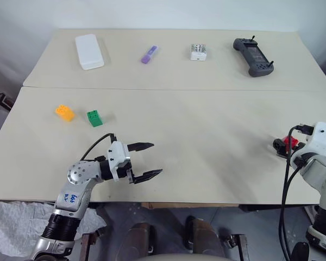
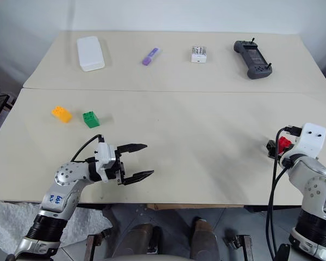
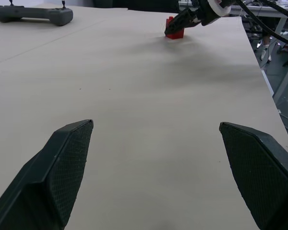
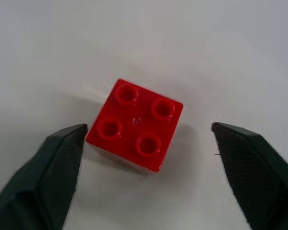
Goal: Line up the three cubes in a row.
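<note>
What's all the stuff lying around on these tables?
Orange cube: one, orange-yellow, front table, left side.
Green cube: one, green, just right of the orange one, apart from it.
Red cube: one, red, front table, far right, between the right gripper's fingers.
Flat box: one, white, back table, left.
Marker: one, purple, back table.
Small box: one, white-grey, back table, middle.
Controller: one, dark grey, back table, right.
Tables: two, beige, pushed together.
Left gripper: black fingers, open, above the front table.
Right gripper: black fingers, open around the red cube.
</note>
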Controlling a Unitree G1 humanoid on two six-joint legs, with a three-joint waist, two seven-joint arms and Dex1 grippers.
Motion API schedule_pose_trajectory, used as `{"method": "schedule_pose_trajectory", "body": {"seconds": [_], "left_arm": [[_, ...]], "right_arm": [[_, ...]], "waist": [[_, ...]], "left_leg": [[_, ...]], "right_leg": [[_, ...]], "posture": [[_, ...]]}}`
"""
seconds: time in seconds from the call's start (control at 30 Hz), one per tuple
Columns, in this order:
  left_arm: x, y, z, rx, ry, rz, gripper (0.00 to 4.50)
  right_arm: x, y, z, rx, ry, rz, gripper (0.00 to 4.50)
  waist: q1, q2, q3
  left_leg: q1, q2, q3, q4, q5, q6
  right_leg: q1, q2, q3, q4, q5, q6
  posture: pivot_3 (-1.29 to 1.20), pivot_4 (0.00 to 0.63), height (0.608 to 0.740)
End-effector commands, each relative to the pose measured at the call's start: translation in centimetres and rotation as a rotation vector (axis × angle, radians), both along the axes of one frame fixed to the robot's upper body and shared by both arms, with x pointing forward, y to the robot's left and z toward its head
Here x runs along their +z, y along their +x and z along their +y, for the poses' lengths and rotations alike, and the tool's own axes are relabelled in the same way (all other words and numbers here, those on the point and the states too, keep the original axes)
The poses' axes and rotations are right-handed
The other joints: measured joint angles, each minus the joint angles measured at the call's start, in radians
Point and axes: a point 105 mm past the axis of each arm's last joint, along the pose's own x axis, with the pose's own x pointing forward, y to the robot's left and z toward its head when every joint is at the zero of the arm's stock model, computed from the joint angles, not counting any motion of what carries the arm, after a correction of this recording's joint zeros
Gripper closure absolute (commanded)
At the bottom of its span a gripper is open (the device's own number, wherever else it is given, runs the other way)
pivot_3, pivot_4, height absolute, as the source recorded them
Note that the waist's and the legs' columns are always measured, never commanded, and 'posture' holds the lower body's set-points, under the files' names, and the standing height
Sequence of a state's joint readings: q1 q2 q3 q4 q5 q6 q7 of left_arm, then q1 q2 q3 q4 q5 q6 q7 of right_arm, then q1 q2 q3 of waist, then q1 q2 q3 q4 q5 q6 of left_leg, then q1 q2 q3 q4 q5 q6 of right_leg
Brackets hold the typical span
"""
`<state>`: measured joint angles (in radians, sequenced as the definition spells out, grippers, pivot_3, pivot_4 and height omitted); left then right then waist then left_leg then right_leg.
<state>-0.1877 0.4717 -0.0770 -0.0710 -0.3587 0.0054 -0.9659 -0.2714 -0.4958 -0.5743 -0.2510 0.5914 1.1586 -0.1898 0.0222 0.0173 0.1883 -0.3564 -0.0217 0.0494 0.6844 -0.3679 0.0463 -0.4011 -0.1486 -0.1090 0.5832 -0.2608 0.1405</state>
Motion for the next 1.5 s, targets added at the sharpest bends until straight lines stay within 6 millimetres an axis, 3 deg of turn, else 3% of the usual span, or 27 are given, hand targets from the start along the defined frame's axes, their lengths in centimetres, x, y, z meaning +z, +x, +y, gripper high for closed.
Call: {"method": "schedule_pose_trajectory", "body": {"seconds": [0.03, 0.2, 0.33, 0.47, 0.53, 0.7, 0.8, 0.97, 1.07, 1.2, 1.4, 1.5], "left_arm": [[1.2, -0.1, 0.1, -0.007, -0.002, -0.058, 0.00], [1.2, -0.1, 0.6, 0.003, 0.004, -0.064, 0.00], [1.1, 0.0, 1.2, 0.030, 0.005, -0.065, 0.00], [0.6, 0.0, 2.4, 0.073, 0.016, -0.055, 0.00], [0.6, -0.2, 2.8, 0.088, 0.022, -0.059, 0.00], [1.3, -1.2, 4.0, 0.116, -0.021, -0.056, 0.00], [1.4, -2.2, 5.0, 0.100, -0.005, -0.046, 0.00], [1.8, -2.8, 6.3, 0.101, 0.030, -0.053, 0.00], [2.2, -2.9, 7.2, 0.130, 0.035, -0.068, 0.00], [2.4, -2.9, 7.7, 0.153, 0.030, -0.077, 0.00], [2.8, -3.3, 8.4, 0.239, 0.011, -0.124, 0.00], [2.9, -3.4, 10.1, 0.362, -0.026, -0.119, 0.00]], "right_arm": [[1.2, 0.0, 0.4, -0.006, -0.013, -0.048, 1.47], [2.1, 0.6, 1.4, 0.066, -0.024, -0.082, 3.04], [3.4, 2.1, 4.5, 0.351, -0.079, -0.130, 3.06], [4.1, 3.6, 9.2, 0.789, -0.166, -0.129, 3.06], [4.4, 4.2, 10.3, 0.915, -0.199, -0.137, 3.06], [4.8, 3.6, 15.9, 1.529, -0.385, -0.261, 3.06], [3.2, 4.7, 16.9, 1.721, -0.481, -0.207, 3.06], [1.9, 6.2, 17.3, 1.876, -0.505, -0.163, 3.06], [0.7, 6.6, 16.9, 1.936, -0.527, -0.084, 3.06], [0.7, 7.2, 17.2, 1.938, -0.508, -0.086, 3.06], [2.6, 7.6, 17.5, 1.922, -0.466, -0.201, 1.12], [4.6, 7.2, 17.0, 1.924, -0.467, -0.311, 0.17]], "waist": [[0.000, 0.000, 0.000], [0.001, 0.000, 0.000], [-0.002, 0.000, 0.000], [-0.009, 0.000, 0.000], [-0.019, -0.001, 0.001], [-0.026, -0.002, 0.001], [-0.029, -0.004, 0.002], [-0.030, -0.005, 0.003], [-0.030, -0.005, 0.003], [-0.036, -0.005, 0.003], [-0.052, -0.004, 0.003], [-0.053, -0.003, 0.004]], "left_leg": [[0.000, 0.000, 0.000, 0.000, 0.000, 0.000], [0.000, 0.000, 0.000, 0.000, 0.000, 0.000], [0.000, 0.000, 0.001, 0.000, 0.000, 0.000], [0.000, 0.000, 0.001, 0.000, 0.000, 0.000], [0.000, 0.000, 0.002, 0.000, 0.000, 0.001], [0.000, 0.001, 0.002, 0.000, 0.000, 0.001], [0.000, 0.000, 0.002, 0.000, 0.000, 0.001], [0.000, 0.001, 0.000, 0.002, 0.000, 0.000], [0.000, 0.000, -0.001, 0.002, 0.000, 0.000], [0.000, 0.000, -0.004, 0.002, 0.000, 0.000], [0.000, 0.001, -0.009, 0.004, -0.001, -0.001], [0.000, 0.001, -0.009, 0.004, -0.001, -0.002]], "right_leg": [[0.000, 0.000, 0.000, 0.000, 0.000, 0.000], [0.000, 0.000, 0.000, 0.000, 0.000, 0.000], [-0.001, 0.000, 0.001, 0.000, 0.000, 0.000], [-0.001, 0.000, 0.001, 0.000, 0.000, 0.000], [-0.001, 0.000, 0.001, 0.000, 0.000, 0.000], [-0.001, 0.000, 0.000, -0.001, 0.000, 0.000], [-0.001, 0.000, 0.000, -0.001, 0.000, 0.001], [0.000, 0.000, -0.001, 0.000, 0.000, 0.001], [0.000, -0.001, -0.001, 0.000, 0.000, 0.000], [0.002, -0.001, -0.003, -0.001, 0.000, 0.000], [0.004, -0.001, -0.005, -0.001, 0.000, -0.001], [0.004, 0.000, -0.005, 0.000, -0.001, -0.001]], "posture": [[0.00, 0.150, 0.740], [0.00, 0.150, 0.740], [0.00, 0.150, 0.740], [0.00, 0.150, 0.740], [0.00, 0.150, 0.740], [0.00, 0.150, 0.740], [0.00, 0.150, 0.740], [0.00, 0.150, 0.740], [0.00, 0.150, 0.740], [0.00, 0.150, 0.740], [0.00, 0.150, 0.740], [0.00, 0.150, 0.740]]}}
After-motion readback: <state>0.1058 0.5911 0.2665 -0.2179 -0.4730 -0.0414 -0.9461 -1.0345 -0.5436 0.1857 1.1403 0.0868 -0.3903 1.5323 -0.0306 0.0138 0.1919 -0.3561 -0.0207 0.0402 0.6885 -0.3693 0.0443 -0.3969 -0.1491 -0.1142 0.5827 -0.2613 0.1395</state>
